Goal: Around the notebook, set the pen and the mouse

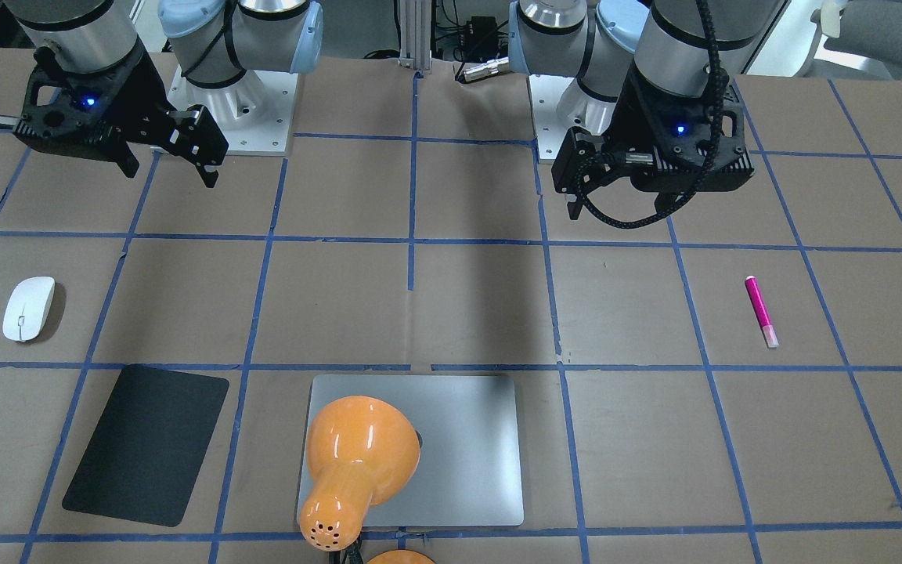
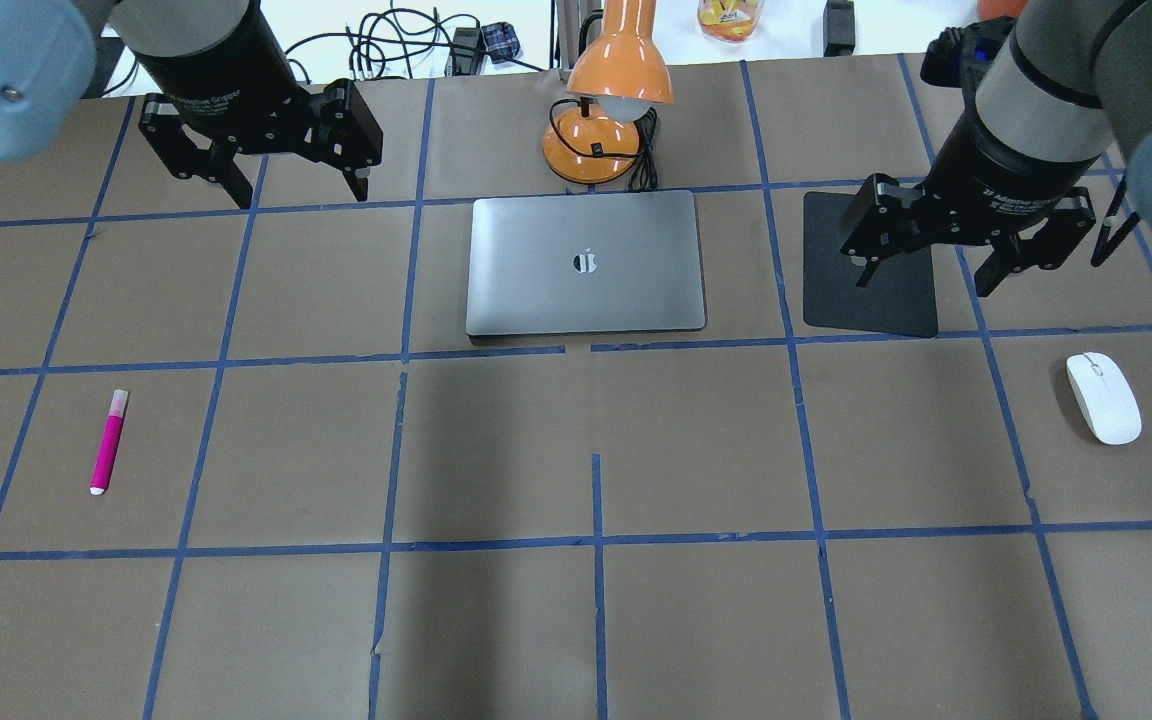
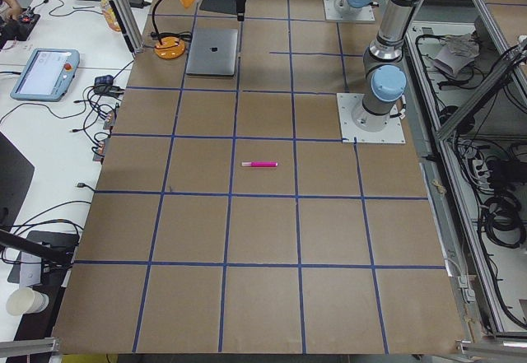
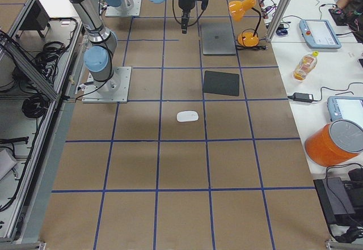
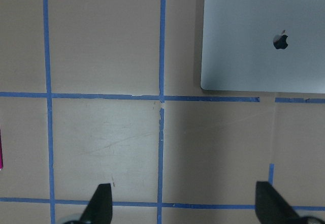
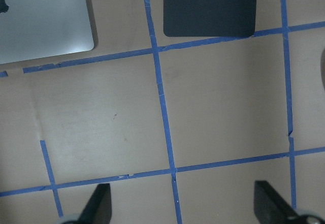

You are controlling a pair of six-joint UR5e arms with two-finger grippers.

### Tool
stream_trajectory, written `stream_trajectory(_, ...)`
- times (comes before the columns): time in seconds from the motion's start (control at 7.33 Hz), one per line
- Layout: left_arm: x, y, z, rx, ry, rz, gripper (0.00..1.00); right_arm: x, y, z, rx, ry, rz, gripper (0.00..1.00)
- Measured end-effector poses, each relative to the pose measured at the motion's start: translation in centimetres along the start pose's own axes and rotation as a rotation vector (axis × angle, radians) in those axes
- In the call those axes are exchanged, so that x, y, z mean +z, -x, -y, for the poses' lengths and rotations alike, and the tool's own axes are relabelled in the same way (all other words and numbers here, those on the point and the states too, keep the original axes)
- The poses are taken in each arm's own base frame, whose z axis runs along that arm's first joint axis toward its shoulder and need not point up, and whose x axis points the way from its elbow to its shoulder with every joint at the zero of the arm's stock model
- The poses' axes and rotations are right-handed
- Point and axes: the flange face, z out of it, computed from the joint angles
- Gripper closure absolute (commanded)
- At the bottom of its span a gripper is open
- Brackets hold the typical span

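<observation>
The magenta pen (image 2: 108, 442) (image 1: 761, 311) lies on the table's left side, well in front of my open left gripper (image 2: 298, 190) (image 5: 185, 206). On the right side rests the white mouse (image 2: 1103, 397) (image 1: 28, 308), in front of and to the right of my open right gripper (image 2: 924, 280) (image 6: 183, 206). Both grippers hang above the table with nothing between their fingers. The silver notebook (image 2: 586, 262) (image 5: 264, 36) lies closed at the far middle, between the two grippers.
A black mat (image 2: 871, 265) (image 6: 209, 5) lies right of the notebook, beyond my right gripper. An orange desk lamp (image 2: 606, 110) (image 1: 357, 462) stands behind the notebook, its head leaning over it. Blue tape lines grid the brown table.
</observation>
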Motion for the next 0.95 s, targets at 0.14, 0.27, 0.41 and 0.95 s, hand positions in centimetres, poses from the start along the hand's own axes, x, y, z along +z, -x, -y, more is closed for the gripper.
stream_trajectory(0.14, 0.1, 0.1, -0.3, 0.000, 0.006, 0.002, 0.00, 0.1, -0.1, 0.0, 0.004, 0.008, -0.001, 0.00)
stream_trajectory(0.27, 0.5, 0.3, -0.6, 0.000, 0.015, 0.003, 0.00, 0.3, -0.5, 0.1, 0.012, 0.020, -0.002, 0.00)
stream_trajectory(0.41, 0.9, 0.9, -0.9, -0.006, 0.021, 0.005, 0.00, 0.4, -1.9, 0.5, 0.038, 0.027, -0.001, 0.00)
stream_trajectory(0.95, 6.3, 15.3, -1.5, 0.025, 0.109, 0.020, 0.00, 3.0, -13.9, 2.7, 0.091, 0.066, -0.047, 0.00)
